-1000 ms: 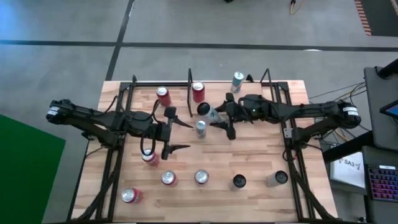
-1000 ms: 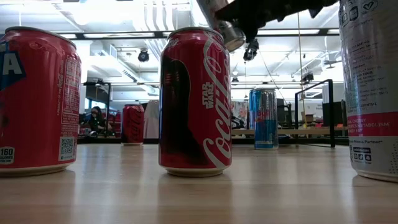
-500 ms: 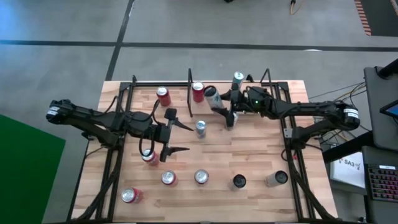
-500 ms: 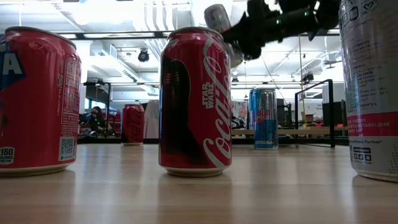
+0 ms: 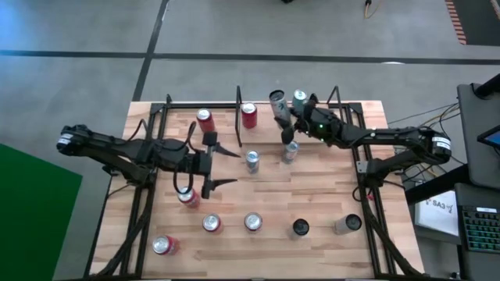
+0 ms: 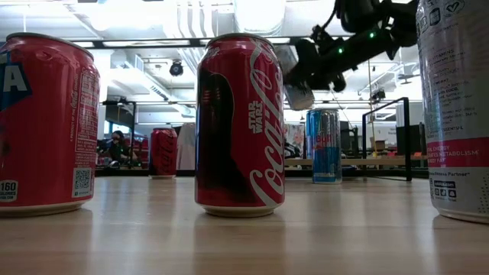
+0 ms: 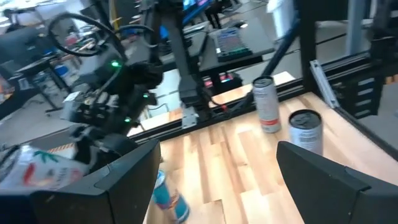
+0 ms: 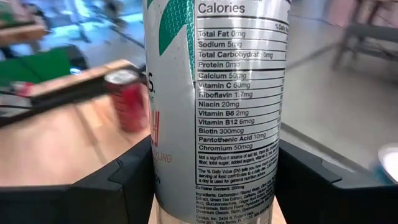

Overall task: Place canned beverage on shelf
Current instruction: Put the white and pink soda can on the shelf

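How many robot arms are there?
2. One reaches in from the left, its left gripper open over the table; one from the right, its right gripper gripping a white can at the back. None seems hidden.

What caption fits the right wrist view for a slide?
Right gripper holds a white can upright, with a red can behind.

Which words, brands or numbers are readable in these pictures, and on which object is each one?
"Coca-Cola", "STAR WARS": middle red can.
"Calories", "Sodium 5mg", "Biotin 300mcg", "Chromium 50mcg": white can in the right gripper.
"METABOLISM": white can at the edge.
"160": left red can.
Blue can: unreadable.
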You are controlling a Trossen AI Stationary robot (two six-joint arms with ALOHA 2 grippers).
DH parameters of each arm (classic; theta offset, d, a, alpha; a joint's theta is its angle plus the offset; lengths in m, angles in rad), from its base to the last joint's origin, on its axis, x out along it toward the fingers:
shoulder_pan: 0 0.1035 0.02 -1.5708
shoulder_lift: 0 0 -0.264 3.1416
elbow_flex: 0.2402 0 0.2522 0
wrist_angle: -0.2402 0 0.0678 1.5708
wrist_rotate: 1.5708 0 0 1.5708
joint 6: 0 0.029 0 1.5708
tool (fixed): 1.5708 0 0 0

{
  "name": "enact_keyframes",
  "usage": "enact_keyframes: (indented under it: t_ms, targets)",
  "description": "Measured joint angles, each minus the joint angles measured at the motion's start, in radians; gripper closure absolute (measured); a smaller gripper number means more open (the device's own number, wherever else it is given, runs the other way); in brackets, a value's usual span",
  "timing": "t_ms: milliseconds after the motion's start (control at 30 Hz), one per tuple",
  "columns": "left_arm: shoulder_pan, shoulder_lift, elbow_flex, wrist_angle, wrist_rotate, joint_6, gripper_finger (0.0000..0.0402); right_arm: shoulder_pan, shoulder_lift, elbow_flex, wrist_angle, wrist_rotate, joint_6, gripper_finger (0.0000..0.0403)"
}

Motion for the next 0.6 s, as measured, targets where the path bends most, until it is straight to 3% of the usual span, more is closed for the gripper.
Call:
enact_keyframes:
  t_ms: [267,600]
  targets:
    - [0.0,-0.007,0.0,-0.002,-0.033,0.01,0.0095,0.001,0.025,-0.012,0.002,0.072,0.009,0.0157]
    - [0.0,-0.007,-0.004,-0.013,-0.034,0.009,0.0095,0.0,0.113,-0.028,0.161,0.136,-0.008,0.0156]
